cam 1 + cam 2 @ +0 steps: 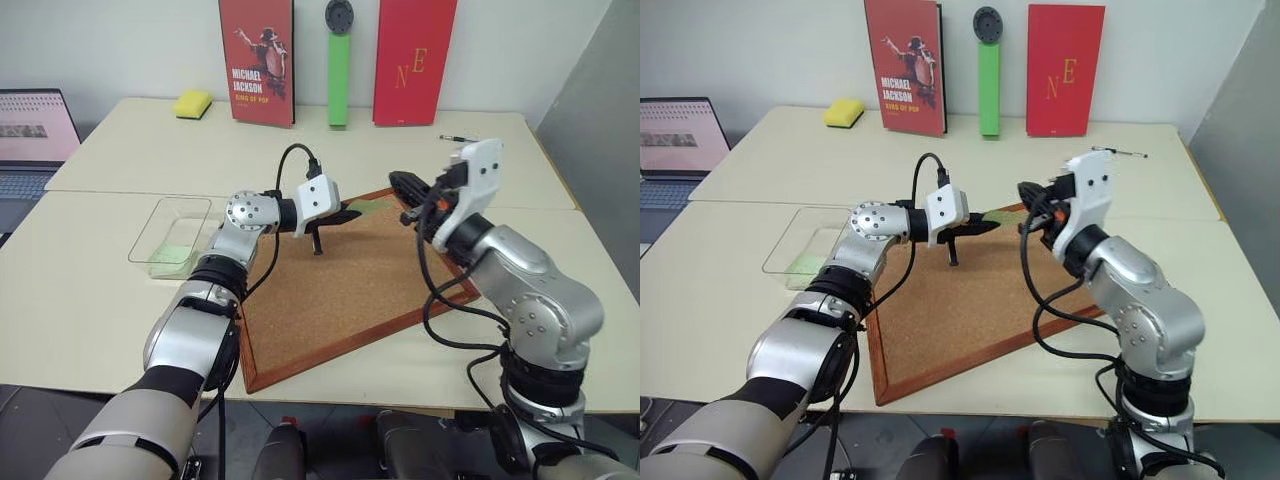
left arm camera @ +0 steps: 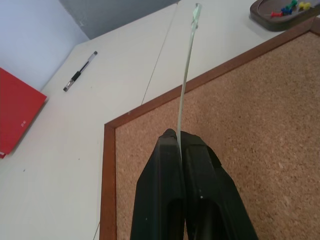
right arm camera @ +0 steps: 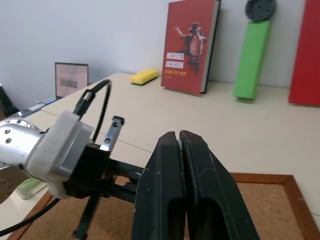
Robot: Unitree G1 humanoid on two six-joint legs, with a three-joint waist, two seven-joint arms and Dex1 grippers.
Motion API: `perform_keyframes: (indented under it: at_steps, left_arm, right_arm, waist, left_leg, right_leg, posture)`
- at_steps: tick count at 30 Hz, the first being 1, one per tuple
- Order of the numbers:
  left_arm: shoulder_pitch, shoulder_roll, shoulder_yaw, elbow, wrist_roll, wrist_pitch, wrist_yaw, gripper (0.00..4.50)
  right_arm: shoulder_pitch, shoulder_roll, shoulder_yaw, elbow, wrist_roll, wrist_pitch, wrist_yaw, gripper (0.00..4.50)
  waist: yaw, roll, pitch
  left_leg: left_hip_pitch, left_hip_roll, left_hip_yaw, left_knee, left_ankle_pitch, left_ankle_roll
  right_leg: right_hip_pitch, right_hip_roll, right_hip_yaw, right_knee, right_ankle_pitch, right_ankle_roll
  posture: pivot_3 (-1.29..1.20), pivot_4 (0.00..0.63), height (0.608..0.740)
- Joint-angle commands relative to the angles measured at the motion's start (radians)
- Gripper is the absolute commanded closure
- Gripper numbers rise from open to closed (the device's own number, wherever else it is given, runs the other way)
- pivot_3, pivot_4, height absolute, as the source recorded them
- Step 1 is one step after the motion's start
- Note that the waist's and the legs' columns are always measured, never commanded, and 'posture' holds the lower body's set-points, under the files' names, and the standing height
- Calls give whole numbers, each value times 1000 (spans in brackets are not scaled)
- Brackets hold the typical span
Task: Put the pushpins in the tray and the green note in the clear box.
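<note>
Mint-green note (image 2: pixel 186 75) is pinched edge-on between the closed fingers of the left gripper (image 2: pixel 179 137); the slip runs forward from the fingertips and stands thin as a blade over the cork board (image 2: pixel 250 130). Beyond the note's far end, past the board's wood frame, sits the tray (image 2: pixel 260 15) with pushpins (image 2: pixel 288 8) in it: red, blue, green and yellow heads. Right gripper (image 3: pixel 180 137) is held just across from the left one, above the board's far corner, fingers pressed together with nothing between them. Clear box (image 1: pixel 150 232) lies on the table behind the left gripper, beside that arm's elbow and off the board's edge, with a pale green patch showing in its near end.
</note>
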Motion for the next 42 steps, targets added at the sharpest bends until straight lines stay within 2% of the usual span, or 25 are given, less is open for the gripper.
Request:
perform_keyframes:
  at_steps: [1,6,9,12,20,21,23,29,42]
  left_arm:
    - [35,17,14,-110,-17,30,23,4436]
    - [83,26,7,-205,-13,59,36,4436]
    - [98,22,4,-256,-17,84,39,4436]
    - [105,18,3,-286,-19,106,40,4436]
    - [114,15,0,-326,-18,131,41,4436]
    - [116,15,0,-331,-18,132,41,4500]
    - [118,16,0,-337,-18,135,42,4500]
    - [117,23,1,-336,-15,134,49,4500]
    - [98,22,4,-314,-12,124,75,4500]
  right_arm:
    - [156,-200,-74,-107,-60,-15,50,4500]
    - [405,-426,-45,-109,-215,-113,88,4500]
    - [549,-474,-62,-65,-294,-179,81,4500]
    - [635,-476,-71,-20,-337,-225,81,4500]
    - [661,-442,-58,90,-380,-320,97,4500]
    - [662,-440,-59,99,-383,-327,99,4140]
    - [661,-437,-59,112,-387,-336,103,3823]
    - [645,-442,-63,104,-397,-339,119,2398]
    - [650,-443,-97,70,-412,-332,146,2398]
  waist:
    - [7,0,0]
    - [8,0,0]
    - [3,0,0]
    - [1,0,0]
    - [-4,0,0]
    - [-3,0,0]
    - [-2,0,0]
    - [-1,0,0]
    - [-1,0,0]
  left_leg:
    - [0,0,-1,0,0,0]
    - [0,-1,0,0,0,0]
    - [1,-1,0,0,0,0]
    - [3,0,1,1,0,0]
    - [5,-1,2,2,1,1]
    - [4,-1,2,2,1,1]
    - [4,-1,2,2,1,1]
    - [3,-1,2,1,1,1]
    - [4,-1,2,2,1,1]
  right_leg:
    - [1,0,-1,0,0,0]
    - [0,-1,1,-1,0,0]
    - [1,0,1,0,0,0]
    - [2,0,1,0,0,1]
    - [3,0,3,1,1,2]
    - [3,0,3,1,1,2]
    - [3,0,3,1,1,2]
    - [3,0,3,1,1,2]
    - [3,0,3,1,1,2]
  posture:
    - [0,150,740]
    - [0,150,740]
    - [0,150,740]
    - [0,150,740]
    - [0,150,740]
    - [0,150,740]
    - [0,150,740]
    - [0,150,740]
    - [0,150,740]
